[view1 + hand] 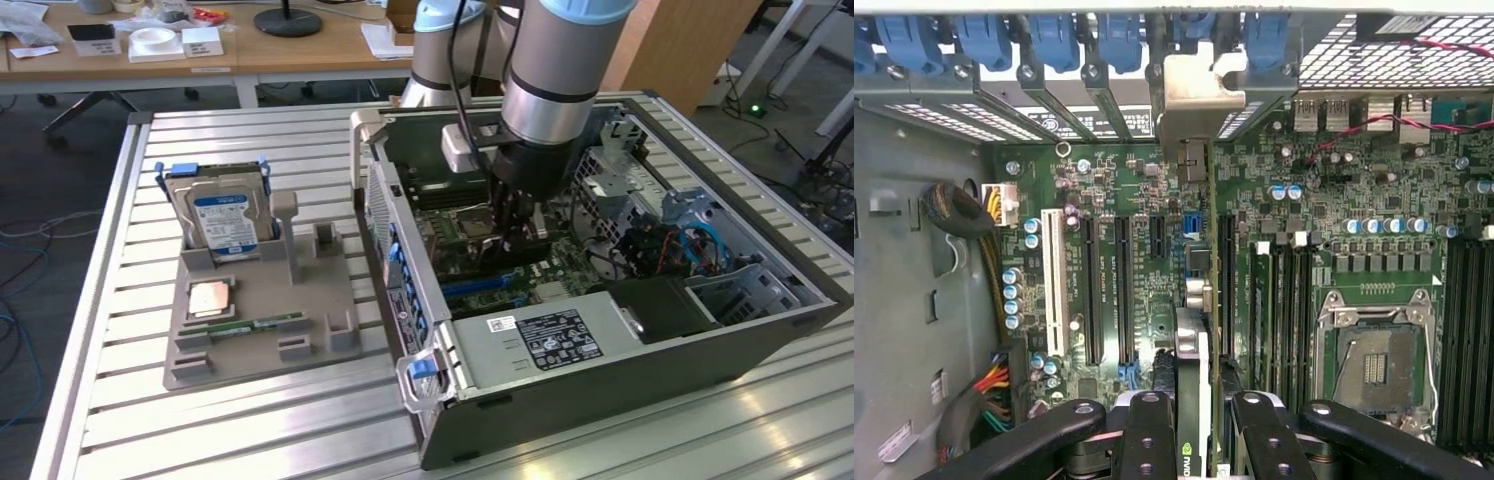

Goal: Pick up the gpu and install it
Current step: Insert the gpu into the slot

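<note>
Gpu edge-on over motherboard, fingers closed on it, silver bracket at case rear wall.

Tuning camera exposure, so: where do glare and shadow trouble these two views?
Exterior view: glare streaks the table slats, and the case interior is shadowed beneath the arm. Wrist view: the gpu bracket gleams pale, the motherboard evenly lit.

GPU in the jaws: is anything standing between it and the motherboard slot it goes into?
Nothing visible does. The gpu hangs edge-on over the motherboard, its silver bracket at the rear slot openings. The slot straight under the card is hidden by the card itself.
</note>
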Controlling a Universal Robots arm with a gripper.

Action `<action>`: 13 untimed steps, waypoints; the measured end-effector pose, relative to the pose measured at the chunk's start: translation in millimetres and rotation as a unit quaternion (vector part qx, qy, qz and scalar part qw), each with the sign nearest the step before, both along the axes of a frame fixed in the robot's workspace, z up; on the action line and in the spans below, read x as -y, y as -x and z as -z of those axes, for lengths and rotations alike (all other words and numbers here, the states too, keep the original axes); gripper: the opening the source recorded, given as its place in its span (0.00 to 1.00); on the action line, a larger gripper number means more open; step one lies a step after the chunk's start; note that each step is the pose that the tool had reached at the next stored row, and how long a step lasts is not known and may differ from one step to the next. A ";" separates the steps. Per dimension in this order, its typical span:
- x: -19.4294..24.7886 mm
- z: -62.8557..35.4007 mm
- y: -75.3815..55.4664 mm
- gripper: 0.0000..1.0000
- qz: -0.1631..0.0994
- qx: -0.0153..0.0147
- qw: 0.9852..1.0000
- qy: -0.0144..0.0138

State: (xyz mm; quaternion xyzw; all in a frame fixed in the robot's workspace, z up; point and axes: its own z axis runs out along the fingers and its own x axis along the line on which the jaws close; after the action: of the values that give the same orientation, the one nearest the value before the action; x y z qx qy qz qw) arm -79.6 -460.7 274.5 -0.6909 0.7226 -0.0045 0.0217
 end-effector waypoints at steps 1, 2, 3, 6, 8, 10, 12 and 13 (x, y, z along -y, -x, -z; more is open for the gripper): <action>0.0 0.8 0.2 0.27 0.000 0.000 1.000 0.000; 0.0 1.4 0.3 0.27 0.000 0.000 1.000 0.000; 0.0 1.3 0.3 0.27 0.000 0.000 1.000 0.000; 0.0 1.5 1.1 0.27 0.000 0.000 1.000 0.000; -0.1 1.6 1.8 0.27 0.000 0.000 1.000 0.000; 0.0 1.7 2.5 0.27 0.000 0.000 1.000 0.000; 0.0 1.7 3.2 0.27 0.000 0.000 1.000 0.000; 0.0 1.8 3.4 0.27 0.000 0.000 1.000 0.000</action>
State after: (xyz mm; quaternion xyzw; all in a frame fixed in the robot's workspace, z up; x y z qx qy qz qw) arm -83.0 -460.6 272.7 -0.6909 0.7226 -0.0046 0.0217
